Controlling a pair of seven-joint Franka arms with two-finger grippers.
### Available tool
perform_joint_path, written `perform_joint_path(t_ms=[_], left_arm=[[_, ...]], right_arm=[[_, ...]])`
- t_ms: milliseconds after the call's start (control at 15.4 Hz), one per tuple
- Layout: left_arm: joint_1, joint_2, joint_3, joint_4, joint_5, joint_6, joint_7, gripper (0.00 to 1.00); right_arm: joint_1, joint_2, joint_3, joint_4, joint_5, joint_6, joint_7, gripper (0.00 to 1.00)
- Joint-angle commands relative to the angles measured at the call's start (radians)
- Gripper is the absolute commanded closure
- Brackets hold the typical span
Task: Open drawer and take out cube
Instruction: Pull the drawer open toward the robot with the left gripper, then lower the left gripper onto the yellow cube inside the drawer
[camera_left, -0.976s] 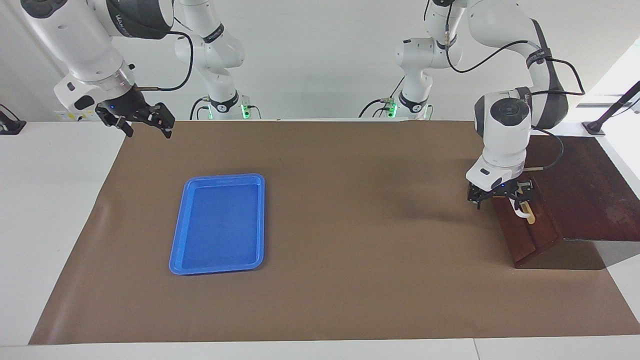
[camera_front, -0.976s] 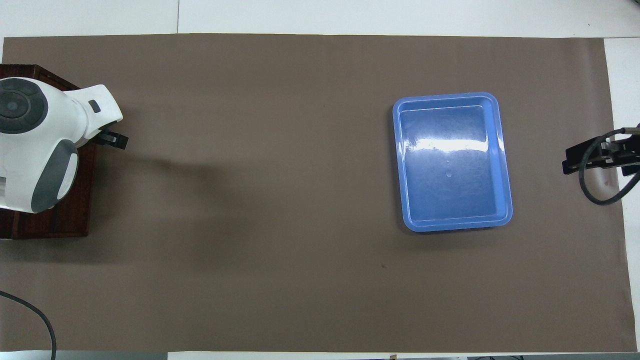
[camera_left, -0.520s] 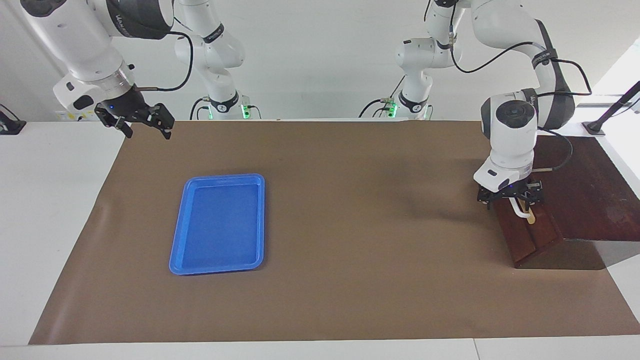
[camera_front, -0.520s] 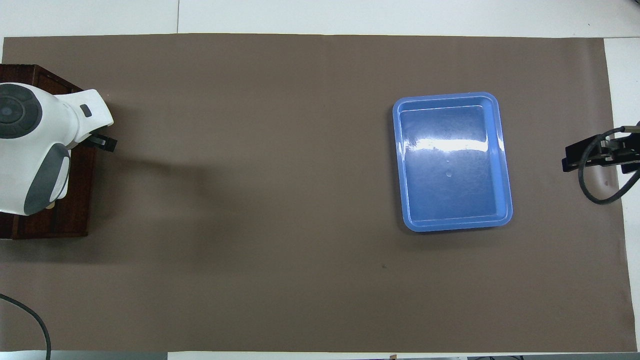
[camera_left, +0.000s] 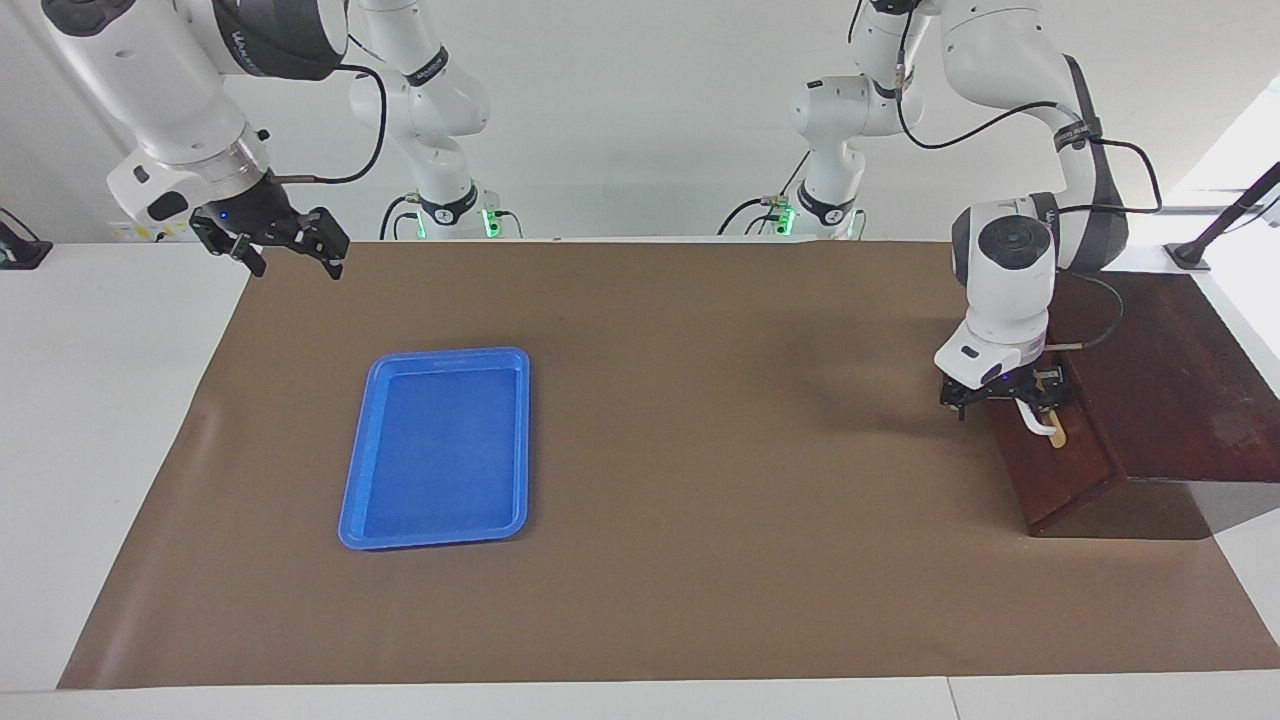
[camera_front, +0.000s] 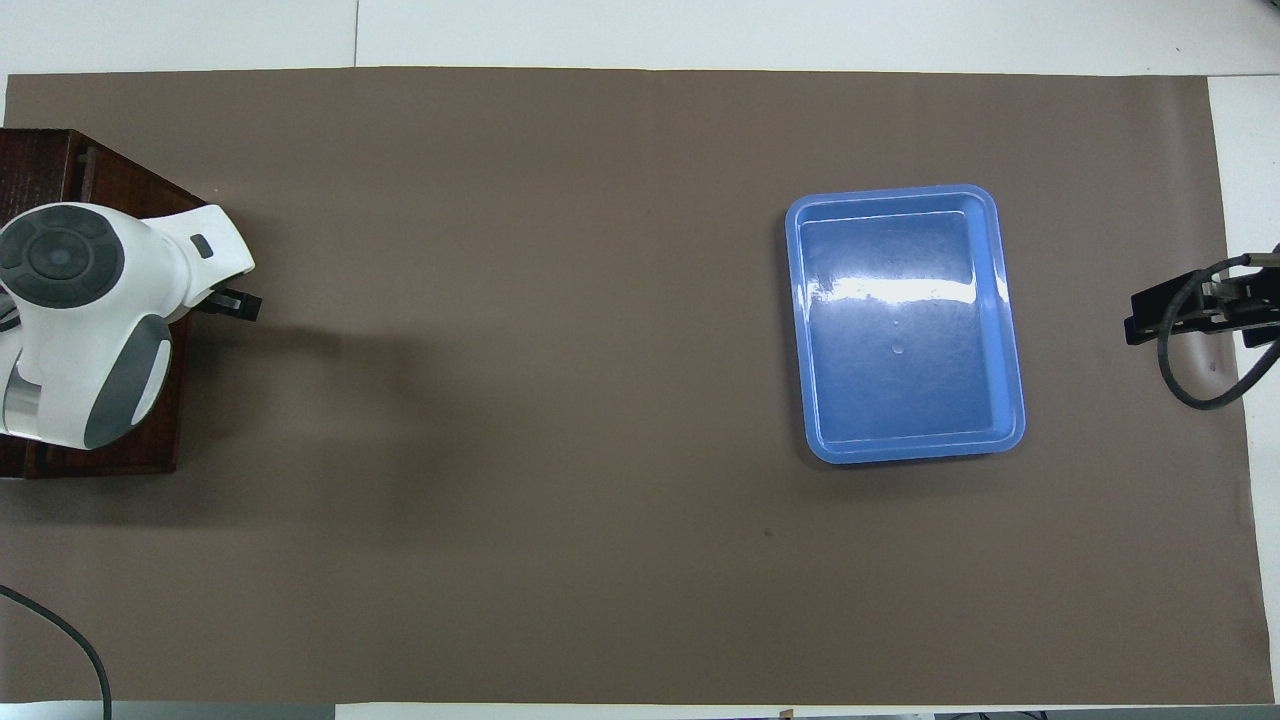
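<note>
The drawer has a dark reddish-brown front with a white bar handle. It sits shut in the dark wooden box at the left arm's end of the table. My left gripper is low at the drawer front, at the end of the handle farther from the robots. In the overhead view the left wrist covers most of the box. My right gripper is open and empty, raised over the mat's edge at the right arm's end. The yellow cube is hidden.
A blue plastic tray lies empty on the brown mat, toward the right arm's end; it also shows in the overhead view. Bare white table borders the mat.
My left gripper shifted slightly in toward the drawer front, then back out and a little lower. The drawer has not visibly moved. The right arm has stayed still.
</note>
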Motion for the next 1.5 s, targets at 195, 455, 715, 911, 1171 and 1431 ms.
perform_joint_path(t_ms=[195, 455, 715, 911, 1171, 1431], left_arm=[[-0.231, -0.009, 0.003, -0.019, -0.135, -0.01, -0.307, 0.0], [-0.247, -0.009, 0.003, -0.014, -0.177, -0.021, -0.321, 0.0], [-0.236, 0.048, 0.004, 0.258, -0.285, -0.29, -0.323, 0.0], [-0.183, 0.071, 0.023, 0.441, -0.371, -0.456, -0.331, 0.0], [-0.061, 0.025, 0.024, 0.439, -0.425, -0.47, -0.343, 0.0], [0.012, -0.027, 0.024, 0.336, -0.425, -0.449, -0.583, 0.0]], right_arm=[[-0.039, -0.012, 0.004, -0.019, -0.001, 0.034, -0.06, 0.0], [-0.039, -0.012, 0.004, -0.019, -0.001, 0.033, -0.071, 0.0], [-0.037, -0.012, 0.004, -0.021, -0.001, 0.034, -0.08, 0.0], [-0.034, -0.013, 0.006, -0.024, -0.004, 0.034, -0.088, 0.0], [-0.036, -0.013, 0.004, -0.022, -0.004, 0.034, -0.083, 0.0], [-0.037, -0.015, 0.004, -0.025, -0.004, 0.023, -0.075, 0.0]])
